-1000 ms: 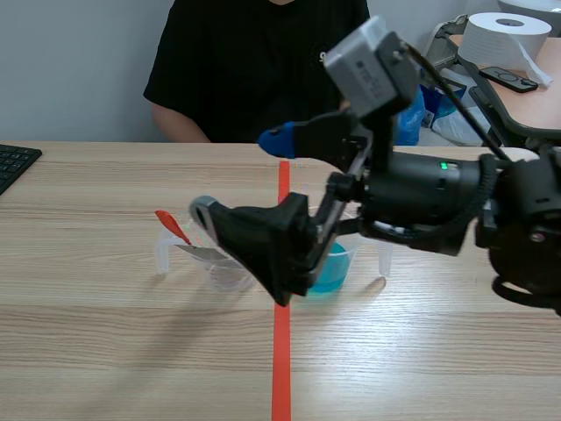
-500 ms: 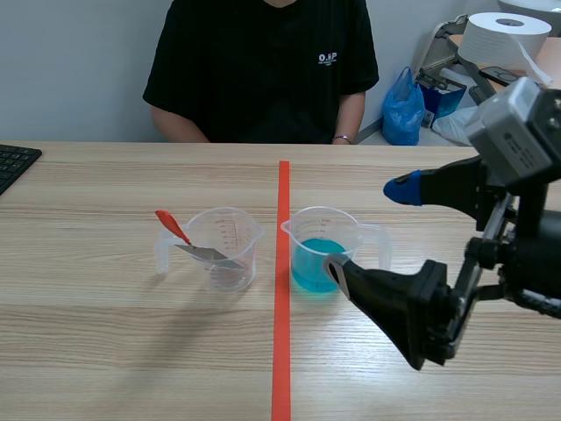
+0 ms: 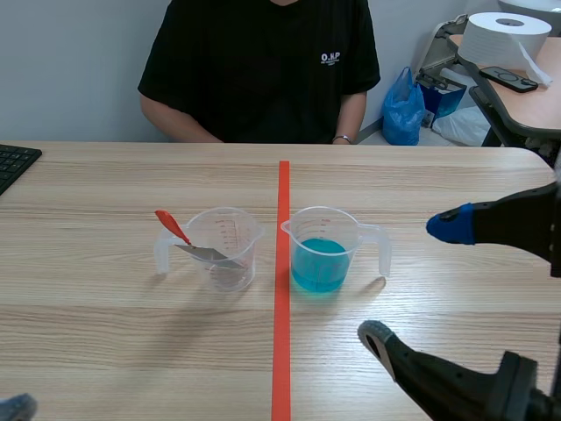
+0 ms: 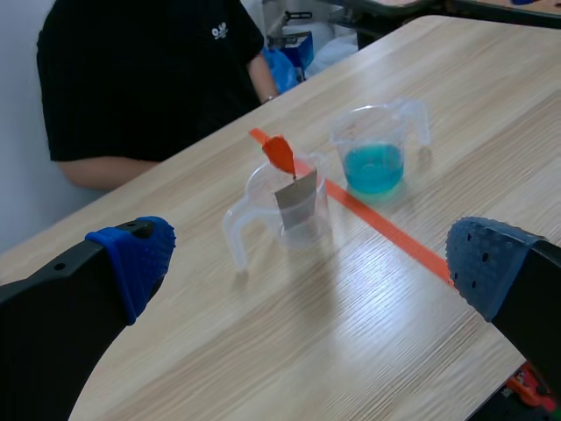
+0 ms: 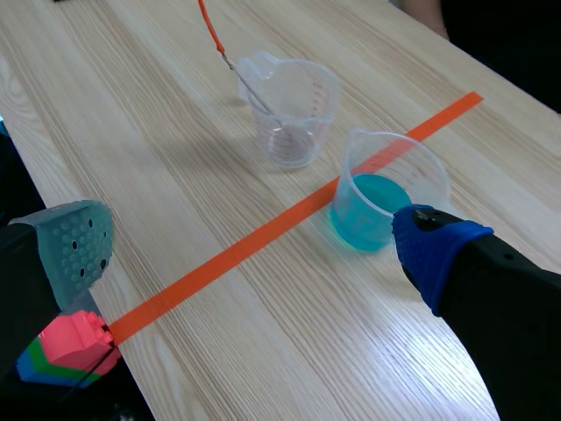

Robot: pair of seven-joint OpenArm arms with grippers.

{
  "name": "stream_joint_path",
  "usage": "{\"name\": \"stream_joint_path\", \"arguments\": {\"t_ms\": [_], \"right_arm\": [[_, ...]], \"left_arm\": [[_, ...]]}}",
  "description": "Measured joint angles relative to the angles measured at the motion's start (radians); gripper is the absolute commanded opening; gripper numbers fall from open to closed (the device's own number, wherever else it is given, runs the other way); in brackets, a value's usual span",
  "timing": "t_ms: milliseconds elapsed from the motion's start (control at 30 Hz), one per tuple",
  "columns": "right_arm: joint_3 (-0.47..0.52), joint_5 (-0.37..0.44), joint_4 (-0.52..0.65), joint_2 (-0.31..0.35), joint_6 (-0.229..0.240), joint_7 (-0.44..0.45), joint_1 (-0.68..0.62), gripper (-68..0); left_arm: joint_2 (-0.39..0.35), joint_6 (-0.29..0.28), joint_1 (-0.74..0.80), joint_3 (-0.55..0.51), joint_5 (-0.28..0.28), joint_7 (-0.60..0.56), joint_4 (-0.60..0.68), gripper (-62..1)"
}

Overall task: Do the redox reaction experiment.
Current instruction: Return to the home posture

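Spread and empty, the right gripper (image 3: 412, 281) is held near the clear plastic jug of blue liquid (image 3: 324, 254); the left gripper (image 4: 308, 259) is spread too, well back from the clear plastic beaker (image 4: 289, 206) holding a red-handled metal spatula (image 4: 282, 158)

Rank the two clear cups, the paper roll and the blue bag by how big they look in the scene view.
1. Cup of blue liquid and cup with the orange-handled tool: alike.
2. Paper roll: close behind, farther off, so unsure.
3. Blue bag.
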Motion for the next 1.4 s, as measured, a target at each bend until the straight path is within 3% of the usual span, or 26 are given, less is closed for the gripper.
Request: {"name": "stream_joint_path", "arguments": {"t_ms": [67, 167, 300, 467, 1400], "right_arm": [[0.034, -0.026, 0.022, -0.036, -0.005, 0.000, -0.032, 0.4], [0.061, -0.065, 0.034, -0.076, -0.013, 0.000, -0.068, 0.4], [0.063, -0.071, 0.034, -0.084, -0.026, -0.016, -0.074, 0.4], [0.063, -0.071, 0.034, -0.084, -0.025, -0.042, -0.072, 0.4], [0.063, -0.113, 0.033, -0.084, -0.025, -0.043, -0.060, 0.4]], "left_arm": [[-0.058, 0.000, 0.000, 0.036, -0.023, 0.050, -0.004, 1.4], [-0.143, 0.019, 0.000, 0.068, -0.106, 0.076, -0.024, 1.4], [-0.234, 0.040, -0.021, 0.066, -0.198, 0.110, -0.047, 1.4], [-0.276, 0.046, -0.064, 0.062, -0.258, 0.109, -0.059, 1.4], [-0.273, 0.045, -0.060, 0.062, -0.246, 0.129, -0.059, 1.4]]}}
